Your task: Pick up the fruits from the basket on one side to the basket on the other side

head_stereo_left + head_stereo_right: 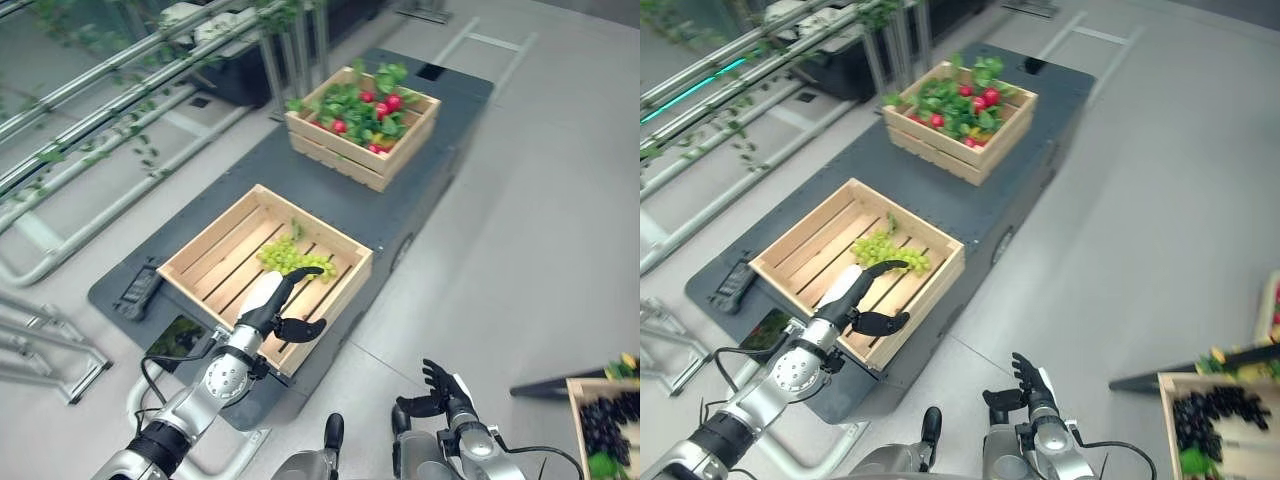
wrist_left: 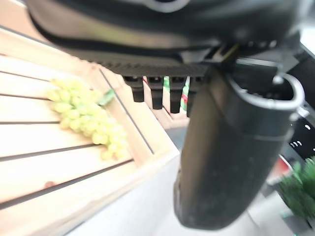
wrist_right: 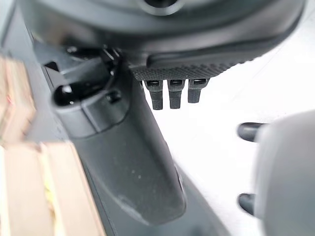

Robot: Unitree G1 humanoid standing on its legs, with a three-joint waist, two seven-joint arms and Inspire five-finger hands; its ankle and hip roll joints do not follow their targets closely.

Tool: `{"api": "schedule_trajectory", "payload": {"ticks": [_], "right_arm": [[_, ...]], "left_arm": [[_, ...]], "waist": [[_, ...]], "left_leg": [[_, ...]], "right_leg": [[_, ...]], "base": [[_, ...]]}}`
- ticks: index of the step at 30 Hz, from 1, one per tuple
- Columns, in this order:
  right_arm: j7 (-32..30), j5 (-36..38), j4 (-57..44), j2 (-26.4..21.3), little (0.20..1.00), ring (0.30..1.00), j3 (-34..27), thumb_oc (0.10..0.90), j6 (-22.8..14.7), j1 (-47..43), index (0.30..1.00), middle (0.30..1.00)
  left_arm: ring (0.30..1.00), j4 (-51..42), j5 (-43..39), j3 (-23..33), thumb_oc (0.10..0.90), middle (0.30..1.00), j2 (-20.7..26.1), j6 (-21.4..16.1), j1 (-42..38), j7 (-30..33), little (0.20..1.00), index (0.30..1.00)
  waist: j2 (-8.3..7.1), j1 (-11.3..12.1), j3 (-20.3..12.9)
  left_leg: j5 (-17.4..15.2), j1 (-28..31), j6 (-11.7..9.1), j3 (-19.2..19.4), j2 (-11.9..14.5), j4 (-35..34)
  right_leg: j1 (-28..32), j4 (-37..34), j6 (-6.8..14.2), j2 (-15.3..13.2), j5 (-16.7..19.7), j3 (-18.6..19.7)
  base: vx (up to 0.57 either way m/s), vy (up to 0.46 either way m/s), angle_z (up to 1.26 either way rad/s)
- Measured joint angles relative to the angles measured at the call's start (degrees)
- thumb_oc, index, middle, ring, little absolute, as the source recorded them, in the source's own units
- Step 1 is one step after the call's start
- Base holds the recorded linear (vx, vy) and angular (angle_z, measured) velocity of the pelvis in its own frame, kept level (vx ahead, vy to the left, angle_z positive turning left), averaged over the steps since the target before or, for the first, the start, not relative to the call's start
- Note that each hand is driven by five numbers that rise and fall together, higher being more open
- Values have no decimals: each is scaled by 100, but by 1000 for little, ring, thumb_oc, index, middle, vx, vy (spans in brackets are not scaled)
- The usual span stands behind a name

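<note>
A bunch of green grapes [image 1: 295,256] lies in the near wooden crate [image 1: 205,250] on the dark platform. My left hand [image 1: 282,300] hovers over the crate's near right part, just short of the grapes, open with fingers straight and thumb spread. In the left wrist view the grapes [image 2: 86,114] lie on the slats past the fingers [image 2: 155,91]. A second crate [image 1: 340,155] farther back holds red fruits [image 1: 385,103] among green leaves. My right hand [image 1: 440,390] hangs low over the floor, open and holding nothing.
The dark platform [image 1: 440,130] carries both crates. A third crate [image 1: 580,400] with dark grapes stands on the floor at the right. Metal rails with vines [image 1: 100,90] run along the left. A black device [image 1: 135,287] lies at the platform's left edge.
</note>
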Motion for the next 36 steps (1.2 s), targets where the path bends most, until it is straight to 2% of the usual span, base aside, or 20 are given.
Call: {"api": "schedule_trajectory", "payload": {"ticks": [3,5,8,11,14,17,21,23,29,32,36], "right_arm": [[1,-2,-69,-47,900,900,-29,800,-25,-263,900,900],[5,-7,-159,-92,900,900,-195,800,-26,-340,900,900],[37,-14,-241,-236,900,900,-229,800,-26,-307,900,900],[44,-13,-251,-376,900,900,-222,800,-20,-155,900,900],[46,-5,-206,-460,900,900,-217,800,-20,-207,900,900],[48,4,-144,-623,900,900,-206,800,-25,-474,900,900],[53,7,-91,-646,900,900,-165,800,-26,-697,900,900],[93,5,-22,-683,900,900,-68,800,-38,-837,900,900],[188,17,58,-737,900,900,56,800,-78,-1188,900,900],[316,224,138,-775,900,900,80,800,-102,-1379,900,900],[315,234,207,-799,900,900,79,800,-147,-1553,900,900]], "left_arm": [[900,19,0,13,800,900,1,1,203,-16,900,900],[900,9,9,15,800,900,-45,1,210,-1,900,900],[900,-51,81,60,800,900,-64,3,208,100,900,900],[900,-170,483,126,800,900,-16,62,-38,512,900,900],[900,-236,1031,182,800,900,383,395,-526,1124,900,900],[900,-193,1268,224,800,900,981,870,-1366,1472,900,900],[900,186,1343,-91,800,900,1510,1174,-2361,1652,900,900],[900,706,1395,-569,800,900,1693,1323,-3012,1769,900,900],[900,1207,1600,-1021,800,900,1647,1619,-3471,1757,900,900],[900,1634,1890,-1368,800,900,1602,1643,-3771,1724,900,900],[900,2037,2131,-1519,800,900,1533,1677,-4074,1714,900,900]], "waist": [[9,128,-6],[7,131,-6],[8,104,-5],[16,70,17],[138,-17,176],[309,-90,461],[246,-105,800],[183,-185,965],[19,-462,1394],[-36,-499,1429],[-73,-493,1456]], "left_leg": [[-61,20,-197,15,262,32],[-76,54,-220,26,325,44],[-94,70,-246,169,310,125],[-118,-68,-283,290,236,339],[-120,-124,-282,298,244,345],[-151,-376,-240,316,251,306],[-113,-672,-223,447,183,404],[-102,-866,-204,492,159,487],[-99,-1069,-195,581,142,610],[-100,-1176,-195,585,169,615],[-103,-1222,-195,583,176,610]], "right_leg": [[281,-451,-211,283,163,-45],[422,-669,-284,344,221,-66],[565,-839,-305,336,240,-125],[618,-855,-333,272,216,-291],[583,-824,-328,280,213,-358],[198,-634,-278,278,221,-333],[-258,-317,-256,191,232,-296],[-512,-138,-252,169,246,-225],[-690,-102,-262,193,271,-157],[-793,-112,-283,217,282,-154],[-820,-131,-290,224,285,-156]], "base": [[85,-63,-1],[80,5,-4],[36,66,3],[-30,98,29],[-83,101,16],[-161,128,-3],[-123,98,-15],[-89,89,-18],[-89,48,-6],[-62,14,-1],[-65,34,3]]}}
